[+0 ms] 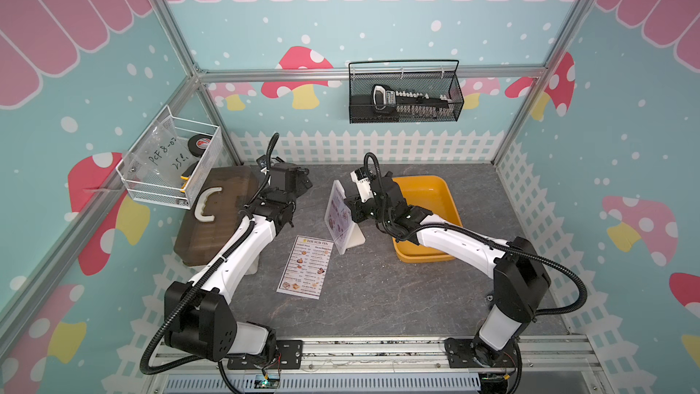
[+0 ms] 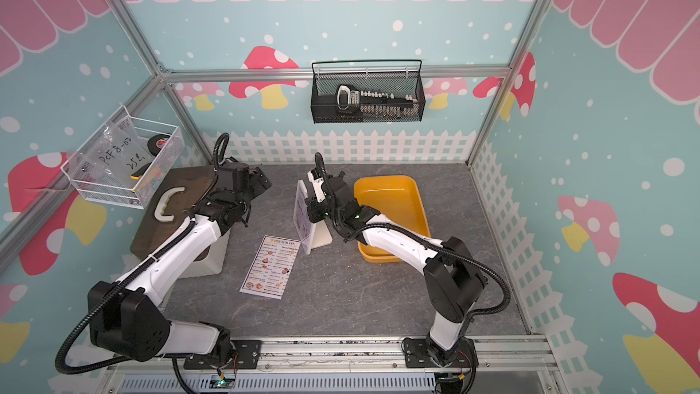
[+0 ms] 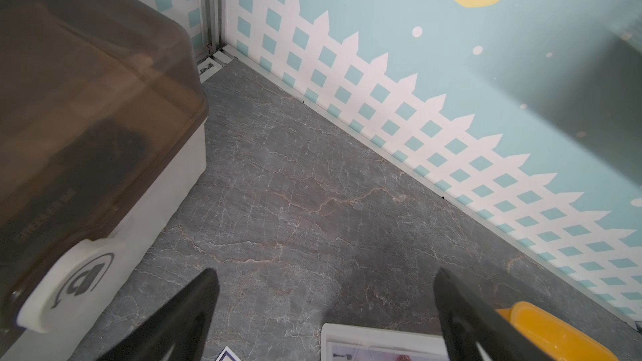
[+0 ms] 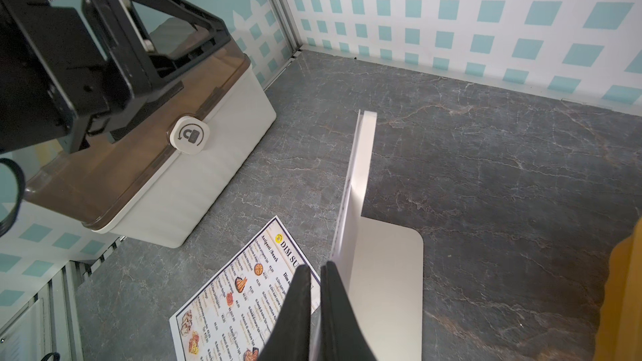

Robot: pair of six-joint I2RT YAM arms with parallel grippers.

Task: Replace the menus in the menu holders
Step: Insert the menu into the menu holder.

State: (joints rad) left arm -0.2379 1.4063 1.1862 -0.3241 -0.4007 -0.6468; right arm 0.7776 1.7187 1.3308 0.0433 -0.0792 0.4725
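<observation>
Right arm is bending inward, right gripper (image 4: 315,267) pinching the inserted menu (image 1: 338,214) in the upright menu holder (image 4: 361,168); left gripper (image 3: 324,272) is hovering wide open; DIM SUM INN menu (image 1: 306,267) is lying flat just beside.

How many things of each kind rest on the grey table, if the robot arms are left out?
Menu holder: 1
Menus: 2 (DIM SUM INN sheet lying flat, another sheet in the holder)
Yellow tray: 1
Box with brown lid: 1
Total: 5
</observation>
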